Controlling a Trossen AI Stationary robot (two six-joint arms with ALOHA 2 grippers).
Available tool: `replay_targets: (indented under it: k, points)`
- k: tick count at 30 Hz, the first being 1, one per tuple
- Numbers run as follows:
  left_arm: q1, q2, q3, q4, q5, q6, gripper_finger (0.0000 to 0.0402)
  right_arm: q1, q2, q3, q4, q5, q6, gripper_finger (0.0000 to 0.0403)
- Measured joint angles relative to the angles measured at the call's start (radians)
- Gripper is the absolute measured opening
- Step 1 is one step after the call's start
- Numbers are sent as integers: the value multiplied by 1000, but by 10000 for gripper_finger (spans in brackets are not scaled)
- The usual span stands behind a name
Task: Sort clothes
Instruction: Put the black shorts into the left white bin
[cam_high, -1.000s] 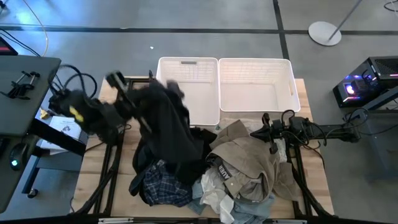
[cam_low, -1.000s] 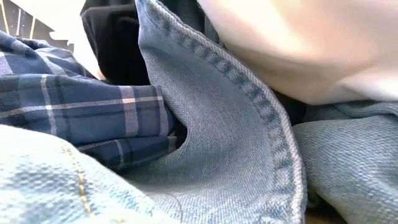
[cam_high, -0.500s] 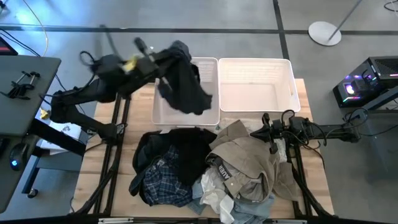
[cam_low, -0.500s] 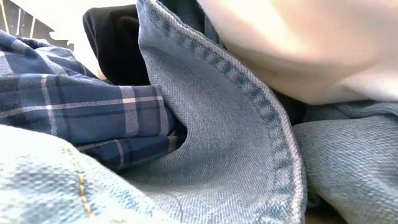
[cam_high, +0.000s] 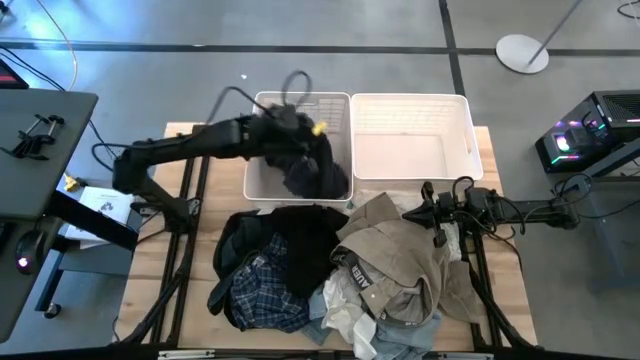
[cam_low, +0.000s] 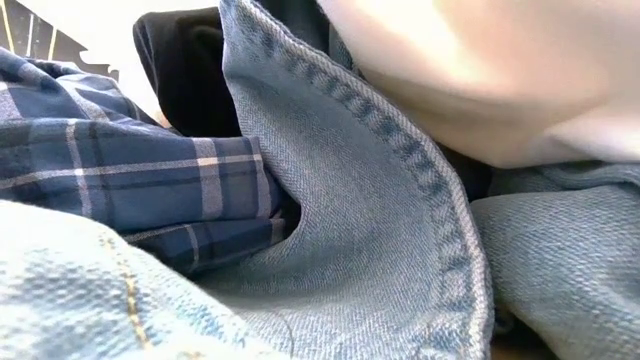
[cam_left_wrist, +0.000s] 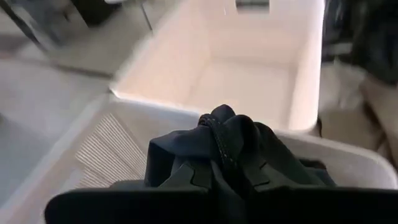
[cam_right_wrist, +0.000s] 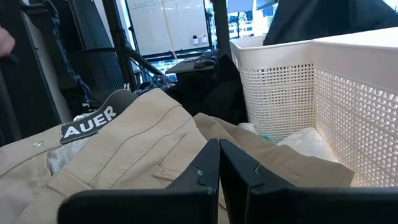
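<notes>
High view: left gripper (cam_high: 296, 128) clamped on black garment (cam_high: 310, 165) over left basket (cam_high: 262, 180) (release due next); right gripper (cam_high: 438, 235) shut, empty, resting on khaki garment (cam_high: 395, 250).

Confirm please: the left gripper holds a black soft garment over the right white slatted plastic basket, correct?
Not quite. The left gripper holds the black soft garment over the left white slatted plastic basket, as the high view shows; the right white slatted plastic basket has no garment above it.
</notes>
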Motion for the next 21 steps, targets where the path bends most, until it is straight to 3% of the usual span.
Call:
replay_targets:
  k: [5,10,16,21]
  points:
    - [-4,108,0,-13,46,-73,38,0,0,0,0,0,0,0]
    - [-4,182,0,-30,142,-118,107,0,0,0,0,0,0,0]
    - [-4,177,0,-65,171,-181,187,0,0,0,0,0,0,0]
    - [-12,123,0,-64,168,-235,212,0,0,0,0,0,0,0]
